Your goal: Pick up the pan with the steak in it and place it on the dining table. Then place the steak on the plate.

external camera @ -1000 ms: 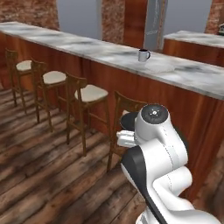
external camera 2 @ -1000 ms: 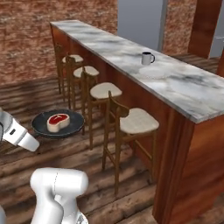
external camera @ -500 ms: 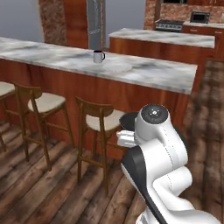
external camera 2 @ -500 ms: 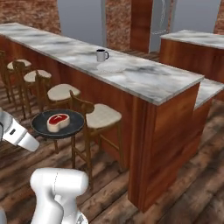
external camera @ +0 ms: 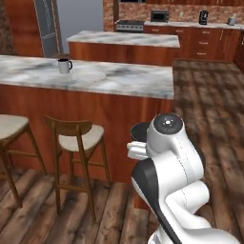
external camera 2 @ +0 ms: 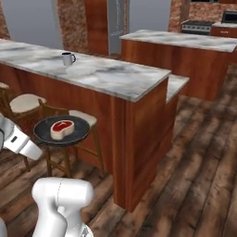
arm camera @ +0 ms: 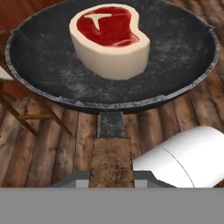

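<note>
And here's the small round black frying pan point(arm camera: 111, 57) riding out in front of the claw point(arm camera: 111, 177), its long brown wooden handle point(arm camera: 111, 161) running straight back between the two fingertips, so the claw is clenched on that handle and the pan's long axis lies dead in line with the hand, bowl end pointing away from it. Sitting in the bowl, a little towards the far side, is the chunky raw steak point(arm camera: 109, 40), red on top with a pale fat rim, resting flat. From the right base camera the pan point(external camera 2: 61, 130) hangs in the air with the steak point(external camera 2: 62, 129) aboard, level by the look of it, above a round-cushioned wooden stool point(external camera 2: 82, 118) and well below the marble top. The target, the long grey-white marble surface on its reddish-brown wood base point(external camera 2: 111, 78), lies ahead of and above the pan, so my read is the carry is in hand and the coming move is the base still turning right and driving along the counter, with the arm and pan held as they are. Up on the marble, a round white plate point(external camera: 88, 76) lies flat just beside a dark-topped white mug point(external camera: 64, 66); the pan wants to land near the plate without touching it
</note>
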